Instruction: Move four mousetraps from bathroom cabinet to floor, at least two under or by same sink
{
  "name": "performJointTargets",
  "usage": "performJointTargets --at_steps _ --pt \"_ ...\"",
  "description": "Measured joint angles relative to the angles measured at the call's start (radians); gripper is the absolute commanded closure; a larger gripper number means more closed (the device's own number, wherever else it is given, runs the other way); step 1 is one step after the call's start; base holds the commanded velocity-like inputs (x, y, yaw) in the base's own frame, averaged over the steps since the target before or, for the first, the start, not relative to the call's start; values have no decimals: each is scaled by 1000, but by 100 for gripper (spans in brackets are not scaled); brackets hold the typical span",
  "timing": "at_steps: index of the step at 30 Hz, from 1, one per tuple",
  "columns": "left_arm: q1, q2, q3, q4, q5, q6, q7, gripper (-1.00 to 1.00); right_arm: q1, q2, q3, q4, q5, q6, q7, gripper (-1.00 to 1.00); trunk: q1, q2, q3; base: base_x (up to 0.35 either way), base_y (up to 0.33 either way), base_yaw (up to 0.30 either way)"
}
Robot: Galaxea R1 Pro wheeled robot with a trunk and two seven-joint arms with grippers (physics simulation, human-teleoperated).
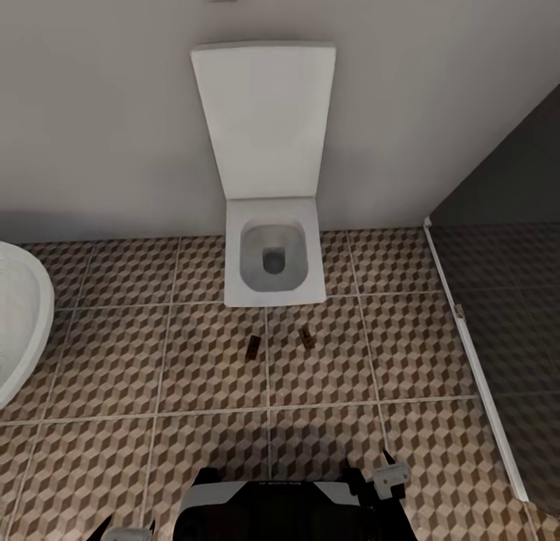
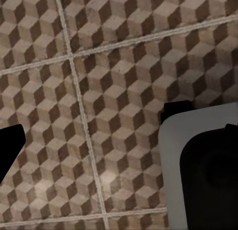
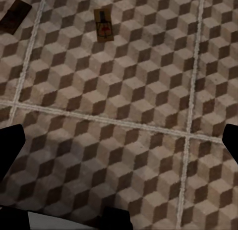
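Lying on floor: 2 mousetraps, both on the cube-pattern floor [image 1: 194,370] just in front of the toilet [image 1: 274,261].
Left trap: [image 1: 253,347], small and dark in the head view, tilted, near a grout line.
Right trap: [image 1: 306,338], just beside the other, a tile joint running between them.
Toilet: white, square bowl open, lid [image 1: 264,117] raised against the wall; some dark water at the bottom of the bowl.
Sink: white curved rim [image 1: 23,323] at the head view's left edge; what lies in it cannot be told.
Grey section: darker floor [image 1: 505,323] at right, behind a pale strip.
Robot base: black and white body [image 1: 288,506] at the lower edge of the head view.
Right wrist view adds: 1 trap [image 3: 103,25] seen face up, tan with black wire and a red spot; the other [image 3: 15,15] is darker, at the frame's corner, no detail readable.
Left wrist view adds: bare tiles [image 2: 99,91] and part of the robot's grey and black body [image 2: 198,165].
Right gripper: [image 3: 119,145], dark fingertips [image 3: 10,145] at both frame edges, jaws wide apart, holding nothing, above the tiles.
Left gripper: 1 dark fingertip [image 2: 9,145] visible; whether the jaws are apart or together cannot be told.
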Motion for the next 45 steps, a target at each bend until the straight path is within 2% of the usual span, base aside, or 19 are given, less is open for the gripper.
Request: performJointTargets --at_steps 19,31,45 --pt "0 -2 2 5 0 -1 0 -100 3 0 0 1 0 2 0 -100 -73 133 60 0 0 0" --pt "0 -2 2 6 39 -1 0 -100 3 1 0 1 0 5 -1 -100 -119 217 97 0 0 0" --pt "0 -2 1 6 44 -1 0 -100 3 1 0 1 0 6 -2 -100 -173 315 141 0 0 0"
